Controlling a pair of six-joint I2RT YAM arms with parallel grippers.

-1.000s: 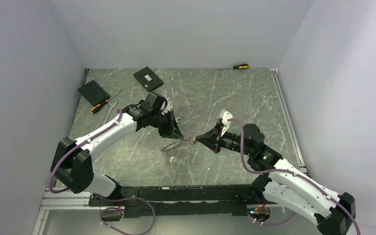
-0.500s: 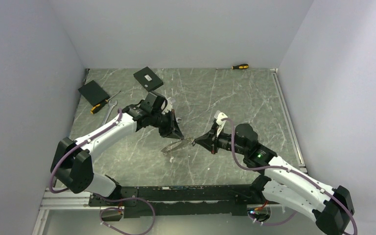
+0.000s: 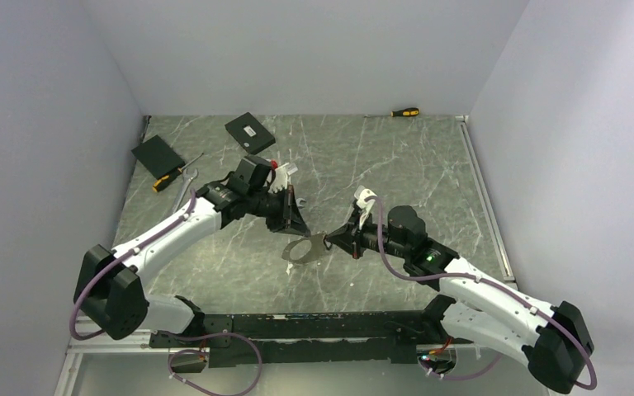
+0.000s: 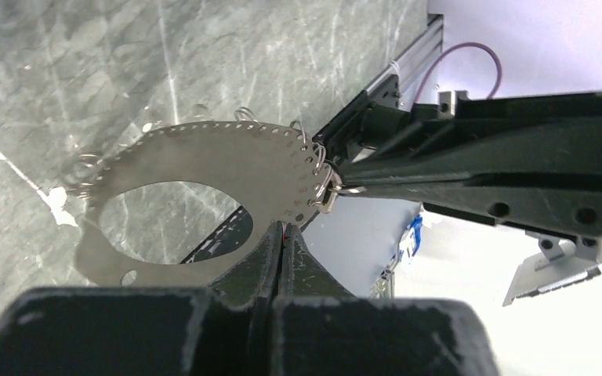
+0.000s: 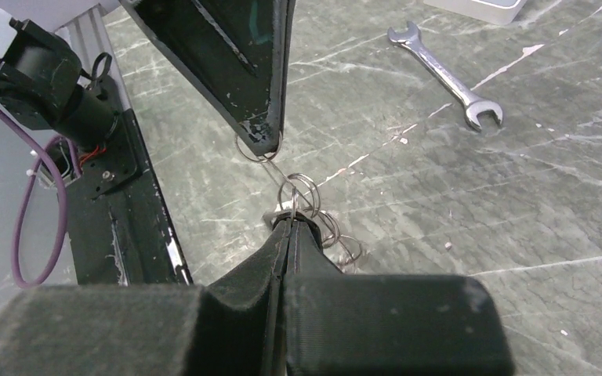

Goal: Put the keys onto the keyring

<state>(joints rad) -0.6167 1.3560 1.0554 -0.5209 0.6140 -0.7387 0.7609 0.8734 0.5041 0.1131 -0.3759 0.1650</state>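
Observation:
The keyring is a flat silvery oval loop with a row of small holes along its rim and little wire rings hanging from it. It hangs above the table at mid-centre. My left gripper is shut on its near edge. My right gripper comes in from the right. It is shut on a small ring at the loop's rim, and its black fingers lie level with the loop. No keys show clearly in any view.
A silver wrench lies on the marble table behind the grippers. Another wrench lies by the left arm. Two black boxes and a screwdriver sit at back left; another screwdriver lies at the back wall.
The keyring has turned from edge-on to show its open face from above. Both arms shifted a little, but their fingertips stayed almost in place as seen from above. Both grippers stayed shut.

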